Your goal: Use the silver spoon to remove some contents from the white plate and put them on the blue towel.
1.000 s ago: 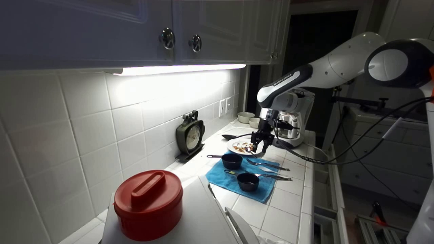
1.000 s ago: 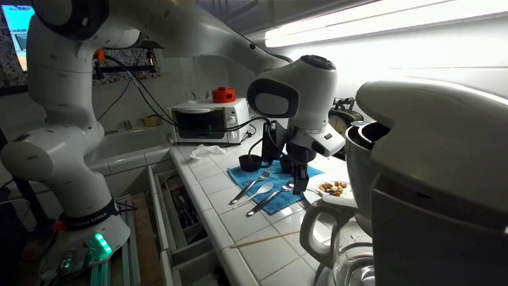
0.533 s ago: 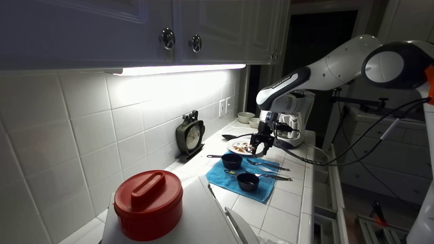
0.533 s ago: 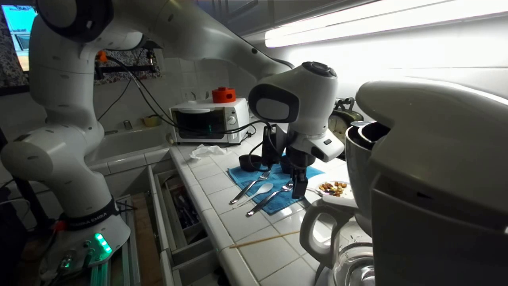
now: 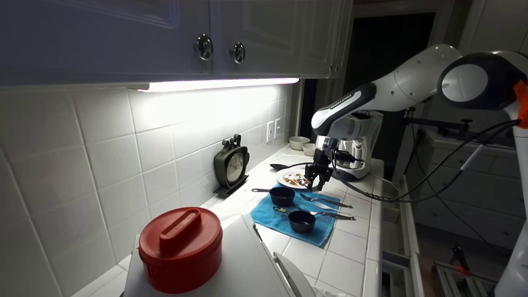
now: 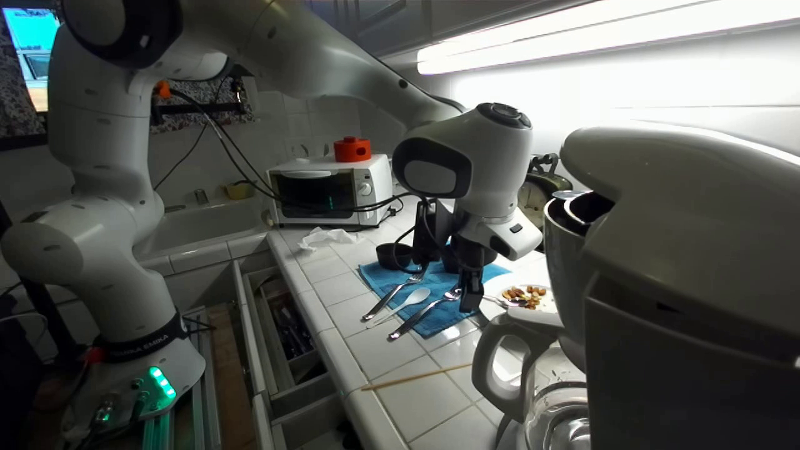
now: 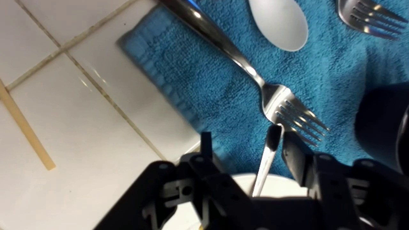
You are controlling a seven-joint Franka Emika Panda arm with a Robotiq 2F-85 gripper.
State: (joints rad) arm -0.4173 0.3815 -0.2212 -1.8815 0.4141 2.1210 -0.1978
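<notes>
The gripper (image 7: 247, 142) is spread and, as it seems, grasps nothing: its jaws stand apart, and in the wrist view the handle of the silver spoon (image 7: 264, 166) lies between them, much nearer to one jaw. Whether it touches this jaw, one cannot tell. The handle leads over the white plate (image 5: 282, 176); the head is hidden under the gripper in that view. Grasping the spoon is probably the present step.

The spoon should be light and stiff, but its polished metal is likely slippery, and so thin a handle may turn in the grip. The best place to take hold would be the wider end, away from the plate. However, this end appears at the tines of a fork (image 7: 278, 99), so the jaws could catch the fork also.

On the plate lie the contents (image 6: 528, 296), a loose heap of brownish bits. They look light, and may roll from a tilted spoon. Just beside the plate is the blue towel (image 7: 198, 76), soft and easily wrinkled. It carries also a white spoon (image 7: 282, 27), a second fork (image 7: 346, 12) and two dark cups (image 5: 302, 225). Farther out, a wooden stick (image 7: 28, 132) lies on the counter (image 7: 89, 166).
</notes>
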